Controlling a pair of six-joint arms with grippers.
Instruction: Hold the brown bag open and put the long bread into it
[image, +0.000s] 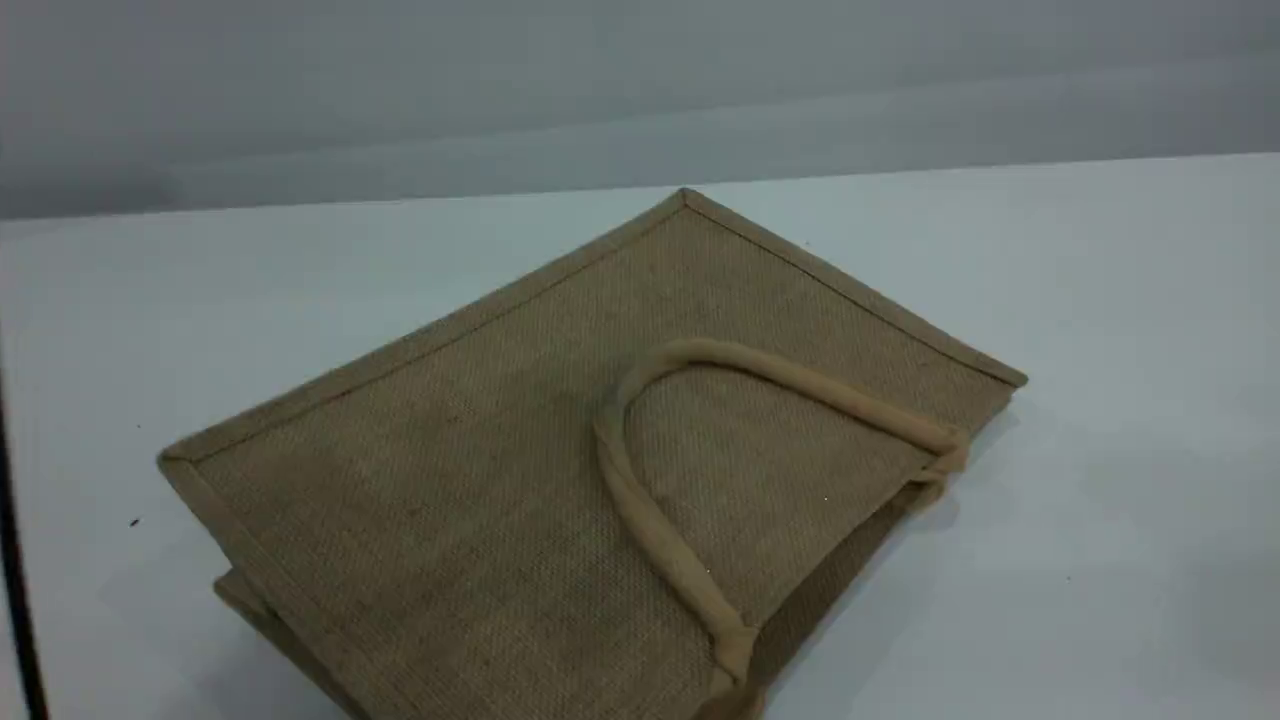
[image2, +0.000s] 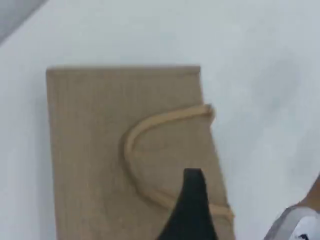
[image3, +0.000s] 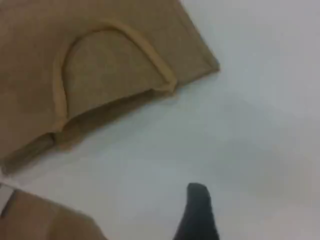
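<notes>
The brown bag (image: 480, 450) lies flat on the white table, with one beige loop handle (image: 640, 510) folded back over its upper face. Its mouth edge faces the front right and is nearly closed. Only a thin dark piece of my left arm appears in the scene view, at its left edge. In the left wrist view the bag (image2: 90, 150) lies below my left gripper (image2: 192, 210), whose dark fingertip hovers over the handle (image2: 131, 145) with nothing in it. In the right wrist view my right gripper (image3: 197, 215) hangs over bare table just off the bag's (image3: 30, 50) mouth edge, holding nothing. The long bread is partly in view at a lower corner of each wrist view.
The white table (image: 1100, 350) stretches around the bag, with its far edge against a grey wall. The blurred tan bread (image3: 45, 220) fills the lower left corner of the right wrist view. A grey-white object (image2: 300, 225) shows at the left wrist view's lower right corner.
</notes>
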